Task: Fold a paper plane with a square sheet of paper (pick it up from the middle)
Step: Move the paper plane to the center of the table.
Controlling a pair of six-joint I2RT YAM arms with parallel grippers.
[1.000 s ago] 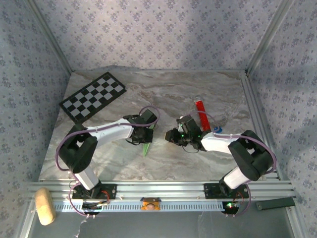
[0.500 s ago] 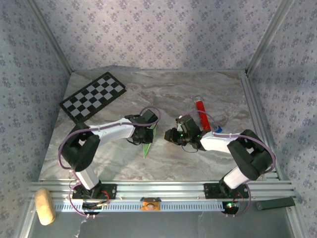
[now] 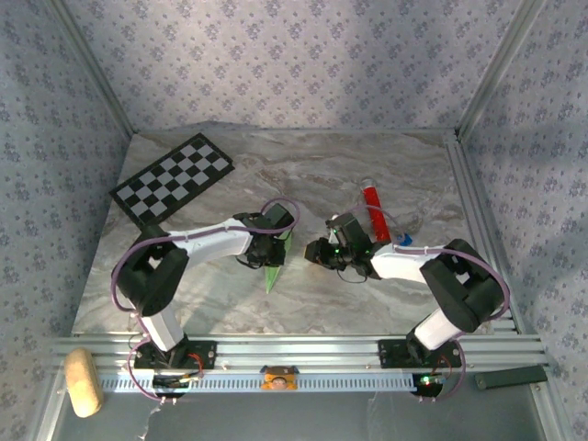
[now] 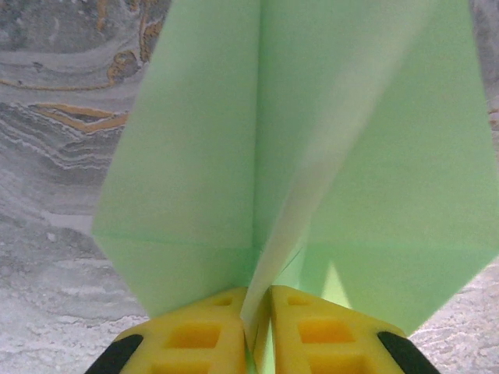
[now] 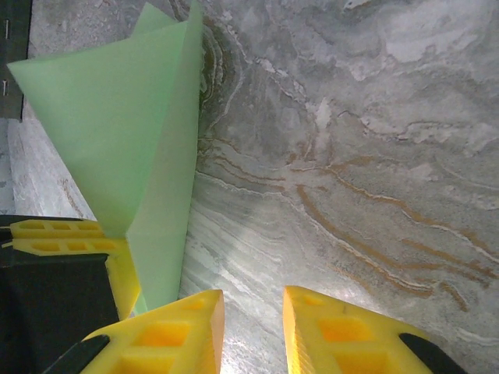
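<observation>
Far left on the bench [image 3: 322,175] lies one checkerboard [image 3: 173,179]. Next, the left jaws are almost together, and they pinch the middle fold of the one paper plane [image 3: 272,274]. The plane stands up near the middle of the bench. Its long side runs far to near, with the tip at the near end. The right jaws sit just right of it, apart, with nothing between them. We think the left jaws must let go first. One red tube [image 3: 372,200] lies further right.
</observation>
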